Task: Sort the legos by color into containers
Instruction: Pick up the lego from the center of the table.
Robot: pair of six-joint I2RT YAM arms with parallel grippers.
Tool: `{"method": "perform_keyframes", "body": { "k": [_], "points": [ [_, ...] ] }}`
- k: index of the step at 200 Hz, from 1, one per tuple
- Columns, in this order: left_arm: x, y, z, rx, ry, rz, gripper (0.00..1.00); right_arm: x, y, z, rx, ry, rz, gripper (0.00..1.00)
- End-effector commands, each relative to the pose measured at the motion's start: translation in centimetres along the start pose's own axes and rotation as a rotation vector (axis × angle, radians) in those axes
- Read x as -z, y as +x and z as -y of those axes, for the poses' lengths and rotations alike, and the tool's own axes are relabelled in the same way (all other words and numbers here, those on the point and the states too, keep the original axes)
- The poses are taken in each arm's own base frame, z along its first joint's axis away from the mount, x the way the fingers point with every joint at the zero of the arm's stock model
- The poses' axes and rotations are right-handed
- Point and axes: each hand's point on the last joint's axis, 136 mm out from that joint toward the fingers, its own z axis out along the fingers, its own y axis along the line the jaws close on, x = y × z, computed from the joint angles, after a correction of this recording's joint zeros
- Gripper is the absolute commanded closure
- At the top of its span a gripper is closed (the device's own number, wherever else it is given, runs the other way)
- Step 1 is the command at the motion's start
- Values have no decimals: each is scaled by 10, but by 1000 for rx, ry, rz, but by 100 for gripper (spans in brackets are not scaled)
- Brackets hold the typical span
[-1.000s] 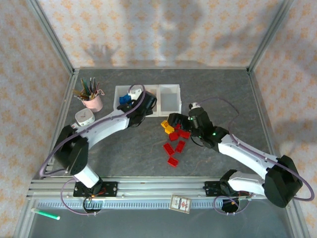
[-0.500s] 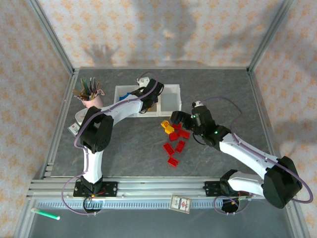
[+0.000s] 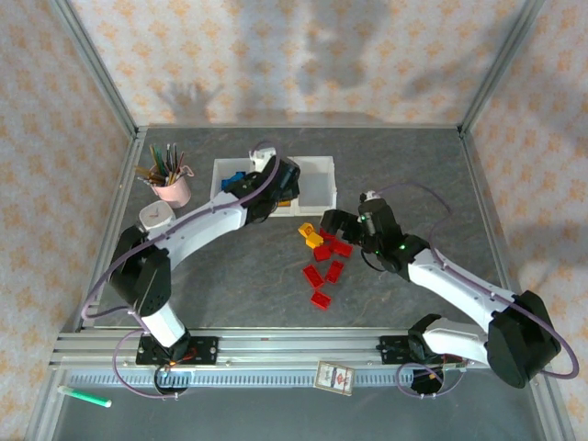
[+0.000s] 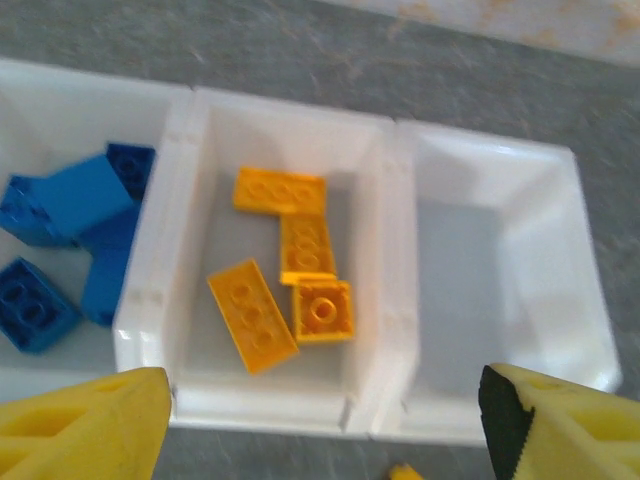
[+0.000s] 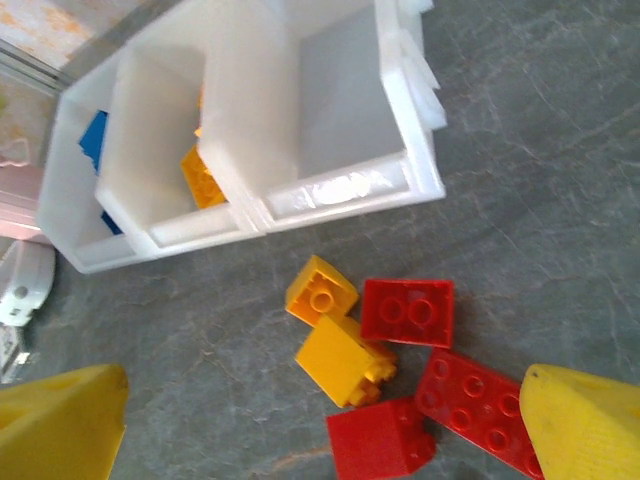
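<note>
Over the middle bin of the containers [image 3: 317, 163], at 11 o'clock from the loose bricks: left jaws wide apart, nothing between the yellow fingers [image 4: 85, 425]; under them four yellow-orange bricks [image 4: 290, 270] lie flat; blue bricks [image 4: 60, 215] fill the bin at 9 o'clock; the bin at 3 o'clock [image 4: 470, 260] shows bare floor, presumably meant for red.

Right jaws likewise wide and holding nothing; fingers [image 5: 585, 425] straddle the loose cluster on the surface [image 3: 230, 276]; the right arm is plainly the nearer one to what remains.

Wrist view, between those fingers: two yellow bricks [image 5: 320, 290] packed close, the lower one tilted; red two-by-two [image 5: 407, 312] just beside at 3 o'clock; long red brick [image 5: 475, 400] at 4 o'clock, long axis running 10 to 4; red block [image 5: 380, 440] at 6 o'clock. Top view: three more red bricks [image 3: 321, 299] lie apart at 6 to 7 o'clock of the cluster.

Judgement: bricks sit tight, so a straight descent risks nudging neighbours; the long red lies skewed to the closing line, so a wrist turn seems needed; the tray's near wall must be cleared; the left arm crowds the middle bin, while the end bin is free; pink cup of pens [image 3: 172, 188] well apart.
</note>
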Motion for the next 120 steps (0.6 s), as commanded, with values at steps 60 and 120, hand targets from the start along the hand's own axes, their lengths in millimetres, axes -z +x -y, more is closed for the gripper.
{"method": "perform_keyframes", "body": {
  "k": [60, 120],
  "points": [
    [2, 104, 29, 133, 89, -166, 8, -7, 22, 36, -3, 54, -44, 0],
    [-25, 125, 32, 177, 18, -180, 7, -7, 16, 49, -29, 48, -41, 0]
  ]
}}
